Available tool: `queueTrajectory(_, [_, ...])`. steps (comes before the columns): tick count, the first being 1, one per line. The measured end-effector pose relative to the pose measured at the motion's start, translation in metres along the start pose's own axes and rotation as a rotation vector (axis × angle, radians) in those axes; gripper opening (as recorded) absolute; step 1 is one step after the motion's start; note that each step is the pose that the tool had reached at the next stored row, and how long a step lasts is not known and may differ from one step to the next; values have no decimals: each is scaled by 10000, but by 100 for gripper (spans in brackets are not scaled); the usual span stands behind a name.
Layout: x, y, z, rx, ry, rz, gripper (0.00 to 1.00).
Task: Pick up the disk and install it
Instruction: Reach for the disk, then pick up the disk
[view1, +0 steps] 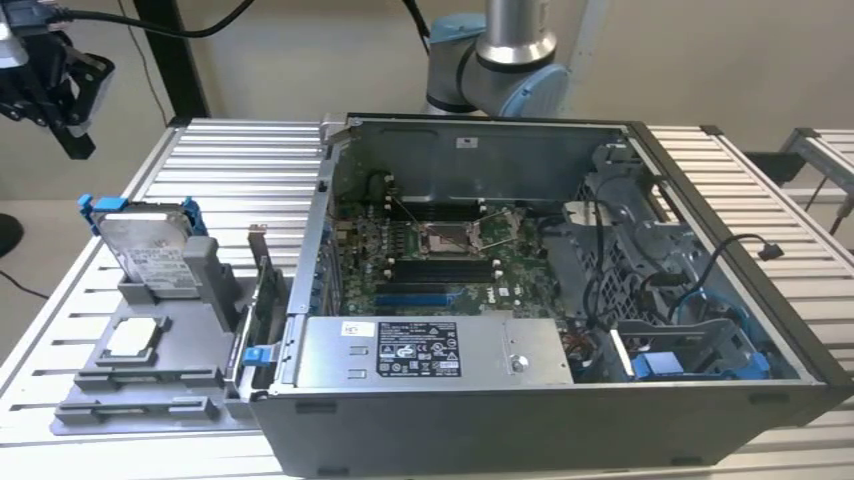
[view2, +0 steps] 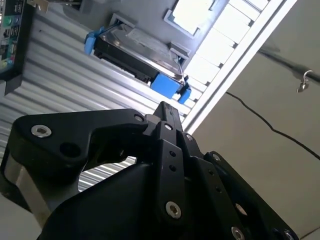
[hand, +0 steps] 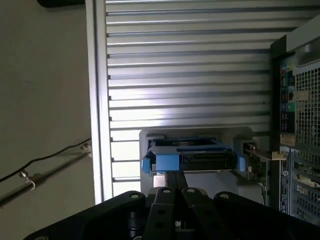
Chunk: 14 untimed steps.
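The disk (view1: 144, 250), a silver drive with a white label and a blue frame, stands upright in a grey holder (view1: 200, 290) on the slatted table, at the exterior view's left of the open computer case. My gripper (view1: 76, 140) hangs high above the table, up and toward the exterior view's left of the disk, well apart from it. In both wrist views the black fingers meet at their tips, shut on nothing, with the gripper (view2: 164, 109) (hand: 175, 176) pointing toward the disk (view2: 135, 52) (hand: 192, 157), seen edge-on in its holder.
The open computer case (view1: 747, 300) lies on the table with its motherboard (view1: 427, 250) exposed, a grey power-supply box (view1: 414, 350) at its near side and a blue-trimmed bay (view1: 694, 362) at the near right. A small square chip (view1: 134, 340) rests on the holder's base.
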<state>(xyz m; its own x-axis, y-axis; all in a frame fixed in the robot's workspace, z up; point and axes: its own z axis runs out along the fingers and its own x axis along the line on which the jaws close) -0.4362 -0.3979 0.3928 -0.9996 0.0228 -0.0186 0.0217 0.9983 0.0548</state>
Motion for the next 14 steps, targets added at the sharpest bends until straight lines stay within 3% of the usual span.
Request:
queueTrajectory(10, [0, 0, 0, 4, 102, -1669, 0])
queueTrajectory(14, [4, -1, -1, 126, 145, -2324, 0])
